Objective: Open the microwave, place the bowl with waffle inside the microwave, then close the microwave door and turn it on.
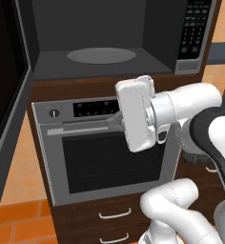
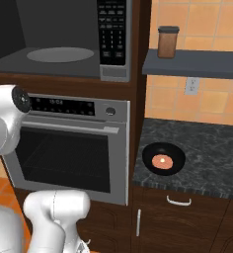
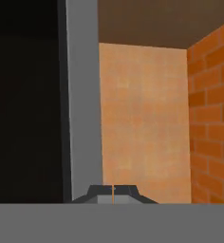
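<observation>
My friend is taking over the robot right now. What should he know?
Gripper: shut, holding nothing, in front of the oven.
Microwave: open and bare inside; the microwave door is swung out to the left.
Bowl with waffle: sits on the dark counter, right of the oven.
Done: opening.
Left: fetch the bowl, put it inside, close the door, turn it on.

Microwave point(image 1: 105, 38): grey steel, dark interior, black keypad panel point(image 2: 112, 32). Microwave door point(image 1: 7, 109): black glass, grey frame. Bowl with waffle point(image 2: 163, 158): black bowl, orange-brown waffle. Worktop point(image 2: 207, 158): dark speckled. Wall tiles point(image 2: 207, 22): orange.
</observation>
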